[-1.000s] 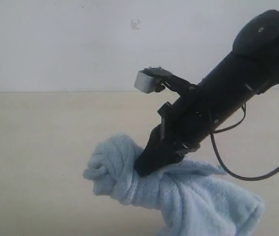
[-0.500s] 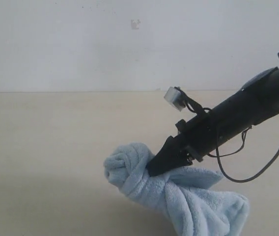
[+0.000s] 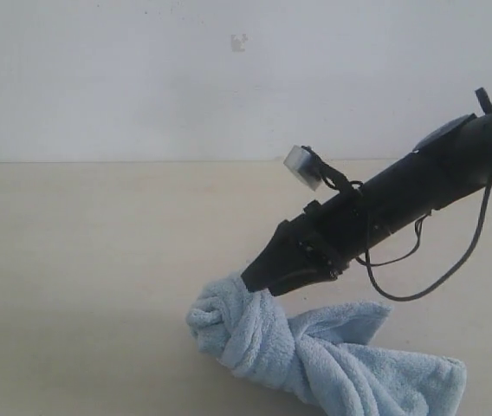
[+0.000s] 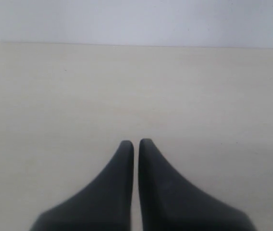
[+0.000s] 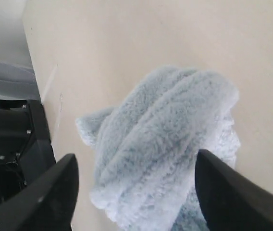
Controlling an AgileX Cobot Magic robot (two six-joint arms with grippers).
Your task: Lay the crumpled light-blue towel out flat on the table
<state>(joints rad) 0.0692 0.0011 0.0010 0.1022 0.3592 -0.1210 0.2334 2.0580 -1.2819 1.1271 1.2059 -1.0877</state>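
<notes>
The light-blue towel lies twisted in a thick knot on the cream table, low and right of centre in the exterior view. My right gripper hovers just over the knot's left end. In the right wrist view the right gripper is open, its black fingers standing wide on either side of the fluffy towel without clamping it. My left gripper is shut with nothing between its fingers, over bare table. The left arm does not show in the exterior view.
A white-grey wall runs behind the table's far edge. A black cable loops under the right arm. Dark robot hardware stands beyond the table's edge in the right wrist view.
The right gripper, shut on the towel's knot earlier, has opened and let it go. The towel has settled lower on the table and the gripper now sits just above it.
</notes>
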